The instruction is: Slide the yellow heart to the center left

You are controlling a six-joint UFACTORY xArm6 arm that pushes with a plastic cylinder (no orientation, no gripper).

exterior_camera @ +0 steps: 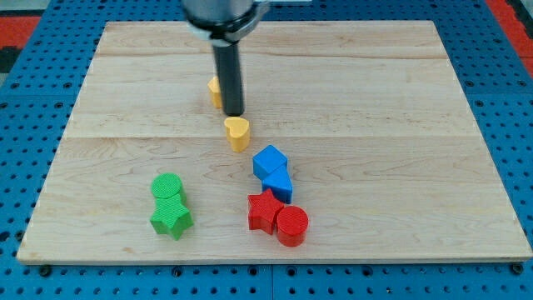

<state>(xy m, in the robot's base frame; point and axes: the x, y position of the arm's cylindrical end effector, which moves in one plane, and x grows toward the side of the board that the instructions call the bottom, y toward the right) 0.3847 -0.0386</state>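
My tip rested on a wooden board, just above the yellow heart

The arm carried no fingers, only a straight dark rod, so nothing was spread, pressed or pinched; its lower end stood at the heart's upper edge, too close to tell whether the 2 touched. The heart lay slightly left of the board's middle. A second yellow block, shape unclear, peeked out from behind the rod on the view's left. Below and right of the heart, 2 blue blocks, a blue cube and a blue wedge-like block, sat touching. Just under them a red star and a red cylinder sat side by side. Toward the view's lower left, a green cylinder touched a green star
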